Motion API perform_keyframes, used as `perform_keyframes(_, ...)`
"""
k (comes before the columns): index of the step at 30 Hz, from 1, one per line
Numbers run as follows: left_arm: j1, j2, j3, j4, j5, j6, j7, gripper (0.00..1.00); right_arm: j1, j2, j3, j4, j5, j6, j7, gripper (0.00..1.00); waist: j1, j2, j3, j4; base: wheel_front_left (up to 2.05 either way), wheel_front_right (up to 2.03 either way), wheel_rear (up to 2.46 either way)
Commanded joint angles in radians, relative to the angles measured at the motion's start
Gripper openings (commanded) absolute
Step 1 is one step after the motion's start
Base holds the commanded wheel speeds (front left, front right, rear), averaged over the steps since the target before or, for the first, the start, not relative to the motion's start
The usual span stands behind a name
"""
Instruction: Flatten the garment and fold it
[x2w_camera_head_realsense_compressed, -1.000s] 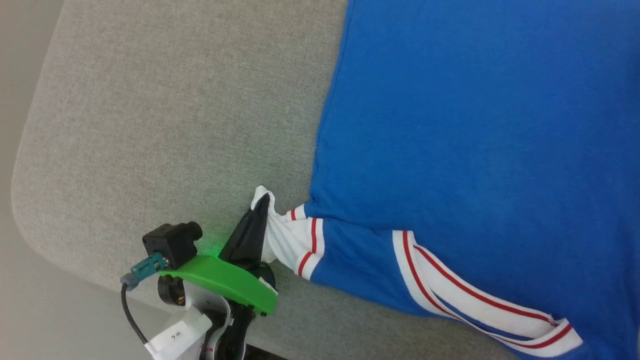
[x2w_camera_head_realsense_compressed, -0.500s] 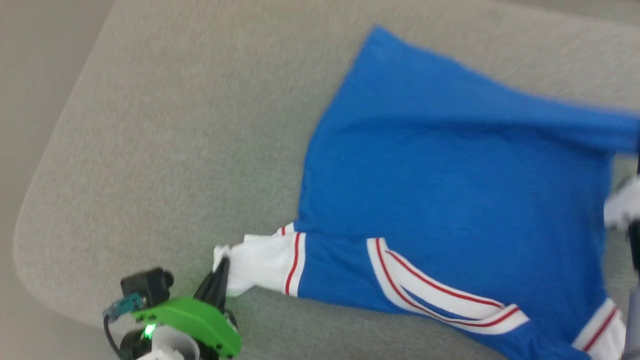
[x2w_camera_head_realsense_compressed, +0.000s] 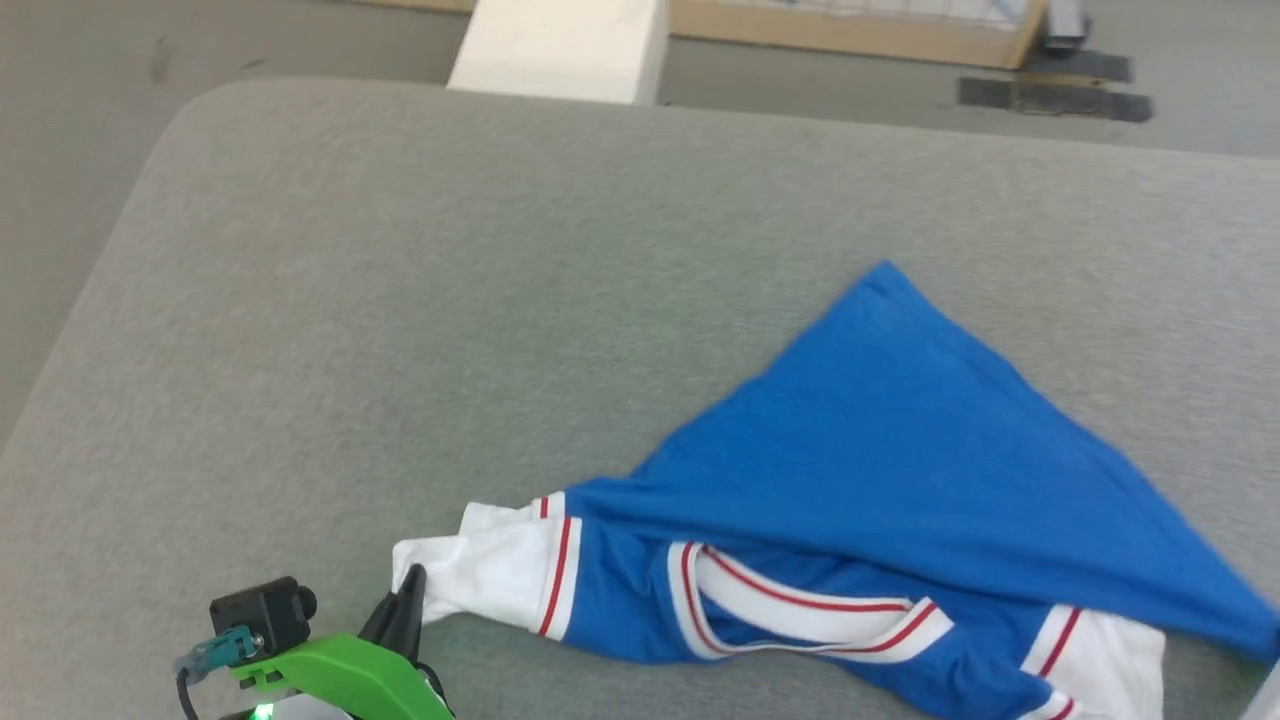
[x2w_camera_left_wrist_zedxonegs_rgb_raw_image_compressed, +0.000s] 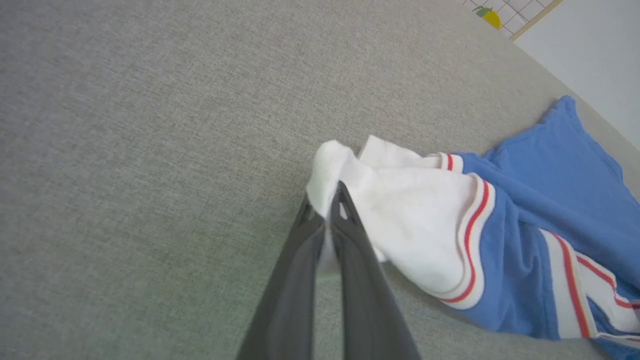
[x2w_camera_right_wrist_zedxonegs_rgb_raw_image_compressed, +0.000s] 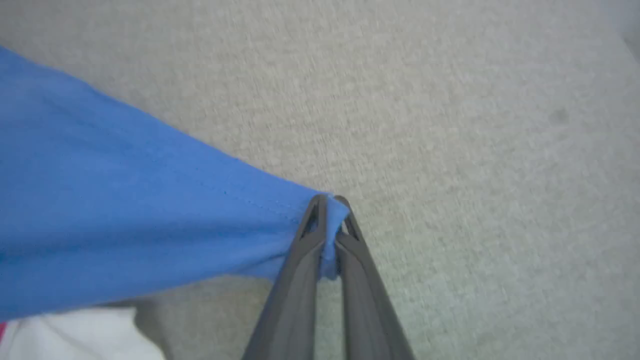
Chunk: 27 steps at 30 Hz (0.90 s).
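The garment (x2w_camera_head_realsense_compressed: 900, 470) lies on the grey padded surface as a bright blue triangle, with white, red-striped bands along its near edge. My left gripper (x2w_camera_head_realsense_compressed: 410, 585) sits at the lower left of the head view, shut on the white cuff (x2w_camera_head_realsense_compressed: 480, 570). In the left wrist view the left gripper (x2w_camera_left_wrist_zedxonegs_rgb_raw_image_compressed: 332, 197) pinches that bunched white cuff (x2w_camera_left_wrist_zedxonegs_rgb_raw_image_compressed: 415, 220). In the right wrist view my right gripper (x2w_camera_right_wrist_zedxonegs_rgb_raw_image_compressed: 330, 202) is shut on a blue hem corner of the garment (x2w_camera_right_wrist_zedxonegs_rgb_raw_image_compressed: 125, 210), just above the surface.
The grey padded surface (x2w_camera_head_realsense_compressed: 400, 300) has a rounded far-left corner, with floor beyond its edge. Past the far edge stand a white block (x2w_camera_head_realsense_compressed: 560, 45), a wooden frame (x2w_camera_head_realsense_compressed: 850, 35) and a dark mat (x2w_camera_head_realsense_compressed: 1055, 97). Bare surface stretches left of and behind the garment.
The head camera has tilted up and back. The blue body, spread wide before, is now drawn over into a triangle. My left gripper keeps its hold on the white cuff.
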Motion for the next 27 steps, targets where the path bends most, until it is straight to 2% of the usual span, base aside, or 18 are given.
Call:
perform_keyframes(1,0.012,0.009,0.004,-0.007,-0.008,0.006,0.005,0.0,0.019,0.0,-0.004,0.012,0.012,-0.002,0.047,0.0,0.0,0.0,-0.032,-0.041,0.0,0.0,0.0)
perform_keyframes(5,0.014,0.012,0.001,-0.012,-0.009,0.01,0.01,0.0,0.041,0.001,-0.003,0.059,0.051,-0.002,0.19,0.0,0.0,0.0,-0.033,-0.053,0.0,0.0,0.0)
perform_keyframes(7,0.014,0.012,-0.001,-0.012,-0.009,0.011,0.012,0.0,0.041,0.001,-0.001,0.065,0.058,-0.002,0.219,0.0,0.0,0.0,-0.034,-0.055,0.0,0.0,0.0)
perform_keyframes(8,0.014,0.011,-0.002,-0.012,-0.009,0.011,0.013,0.0,0.039,0.001,0.001,0.058,0.063,-0.002,0.212,0.04,0.0,0.0,-0.035,-0.055,0.0,0.0,0.0)
perform_keyframes(10,0.011,0.011,-0.005,-0.011,-0.01,0.01,0.014,0.0,0.033,0.001,0.015,0.037,0.069,-0.002,0.171,0.5,0.0,0.0,-0.035,-0.053,0.0,0.0,0.0)
perform_keyframes(11,0.01,0.01,-0.006,-0.01,-0.011,0.01,0.014,0.0,0.024,0.001,0.026,0.024,0.078,-0.002,0.138,1.0,0.0,0.0,-0.036,-0.052,0.0,0.0,0.0)
perform_keyframes(16,0.004,0.008,-0.015,-0.006,-0.012,0.005,0.014,0.0,-0.048,0.001,0.104,-0.047,0.079,-0.002,-0.084,1.0,0.0,0.0,-0.027,-0.038,0.0,0.0,0.0)
perform_keyframes(21,-0.009,0.004,-0.022,-0.003,-0.012,0.002,0.009,0.0,-0.151,-0.046,0.269,-0.057,0.073,-0.002,-0.308,1.0,0.0,0.0,0.0,-0.013,0.0,0.0,0.0)
perform_keyframes(24,-0.02,-0.001,-0.026,0.002,-0.013,-0.001,0.006,0.0,-0.223,-0.088,0.373,-0.009,0.095,-0.002,-0.358,1.0,0.0,0.0,0.021,0.002,0.0,0.0,0.0)
perform_keyframes(27,-0.033,-0.009,-0.032,0.008,-0.014,-0.005,-0.001,0.0,-0.309,-0.14,0.485,0.06,0.11,-0.002,-0.349,1.0,0.0,0.0,0.05,0.022,0.0,0.0,0.0)
